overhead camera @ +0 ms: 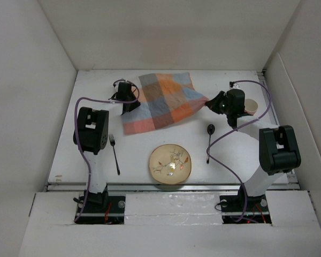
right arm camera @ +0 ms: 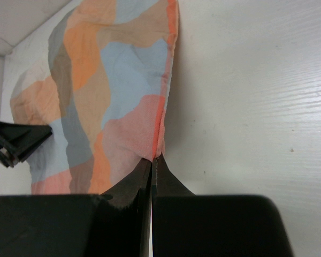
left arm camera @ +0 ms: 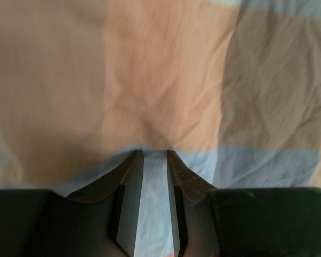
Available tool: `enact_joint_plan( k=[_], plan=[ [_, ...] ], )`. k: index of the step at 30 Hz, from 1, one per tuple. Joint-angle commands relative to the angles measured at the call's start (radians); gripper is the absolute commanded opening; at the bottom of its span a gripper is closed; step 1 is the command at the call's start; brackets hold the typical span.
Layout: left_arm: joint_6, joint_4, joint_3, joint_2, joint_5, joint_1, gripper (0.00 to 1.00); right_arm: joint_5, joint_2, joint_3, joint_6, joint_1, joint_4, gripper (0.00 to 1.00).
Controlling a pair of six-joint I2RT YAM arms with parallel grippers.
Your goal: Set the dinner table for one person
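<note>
White walls box in the worktop [overhead camera: 139,147] on three sides (metal rail [overhead camera: 150,187] along the near edge). It is flat, white, rectangular and faintly grained in the right wrist view. It lies under both hands, which sit over its far half.

Right hand [overhead camera: 209,103] [right arm camera: 154,159]: fingers pressed together, pinching the orange-red edge of the checked placemat [overhead camera: 163,101] at its right corner, bare worktop just right of it.

Left hand [overhead camera: 135,104] [left arm camera: 155,155]: fingers a narrow gap apart at the placemat's left side, nothing gripped, cloth showing through the gap.

Also on the worktop: fork [overhead camera: 114,153] near left, patterned plate [overhead camera: 170,164] near centre, dark spoon [overhead camera: 209,142] to its right, tan cup [overhead camera: 251,106] just behind the right hand.
</note>
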Motion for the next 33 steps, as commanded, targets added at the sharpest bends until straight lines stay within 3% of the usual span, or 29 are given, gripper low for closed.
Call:
enact_joint_plan(
  k=[1,5,9,14,15,17,18,19,20,21,23,25,26,27,29,31,32,33],
  plan=[
    [0.055,-0.116,0.184,0.082,0.123,0.019,0.21,0.014,-0.066,-0.05,-0.014,-0.025,0.069,0.0],
    [0.087,-0.269,0.445,0.236,0.198,0.028,0.22,0.002,-0.11,-0.092,-0.023,-0.034,0.063,0.0],
    [0.115,-0.368,0.733,0.366,0.177,0.039,0.22,-0.021,-0.125,-0.113,-0.044,-0.034,0.024,0.0],
    [0.142,-0.409,0.833,0.367,0.163,0.039,0.22,-0.022,-0.102,-0.133,-0.045,-0.014,0.013,0.0],
    [0.153,-0.357,0.712,0.245,0.162,0.039,0.24,0.008,-0.09,-0.129,-0.045,-0.005,0.005,0.04],
    [0.155,-0.269,0.641,0.183,0.118,0.018,0.25,0.017,-0.087,-0.121,-0.043,-0.005,-0.004,0.15],
    [0.159,-0.229,0.484,0.043,0.078,0.005,0.33,0.03,-0.09,-0.11,-0.045,-0.005,-0.007,0.21],
    [0.159,-0.186,0.405,-0.033,0.033,-0.012,0.39,0.036,-0.095,-0.106,-0.043,-0.005,-0.009,0.37],
    [0.152,-0.129,0.336,-0.101,-0.092,-0.045,0.46,0.045,-0.099,-0.098,-0.04,-0.005,-0.007,0.42],
    [0.132,-0.072,0.175,-0.238,-0.133,-0.061,0.66,0.047,-0.105,-0.093,-0.041,-0.005,-0.003,0.45],
    [0.037,0.02,0.026,-0.366,-0.281,-0.108,0.87,0.045,-0.107,-0.067,-0.046,0.004,-0.003,0.5],
    [0.012,0.088,-0.181,-0.523,-0.294,-0.121,0.79,0.066,-0.116,-0.037,-0.057,0.015,-0.038,0.51],
    [-0.024,0.121,-0.237,-0.56,-0.283,-0.121,0.53,0.077,-0.121,-0.031,-0.066,0.015,-0.044,0.51],
    [-0.049,0.12,-0.336,-0.625,-0.288,-0.121,0.01,0.1,-0.128,-0.03,-0.069,0.015,-0.055,0.51],
    [-0.113,0.126,-0.5,-0.719,-0.244,-0.121,0.0,0.135,-0.173,-0.041,-0.075,0.015,-0.07,0.54],
    [-0.14,0.126,-0.536,-0.738,-0.219,-0.121,0.0,0.151,-0.202,-0.046,-0.084,0.015,-0.076,0.57],
    [-0.153,0.117,-0.593,-0.768,-0.211,-0.121,0.07,0.18,-0.216,-0.05,-0.094,0.015,-0.095,0.59],
    [-0.175,0.099,-0.617,-0.784,-0.21,-0.11,0.22,0.197,-0.23,-0.053,-0.101,0.024,-0.108,0.64]
  ],
)
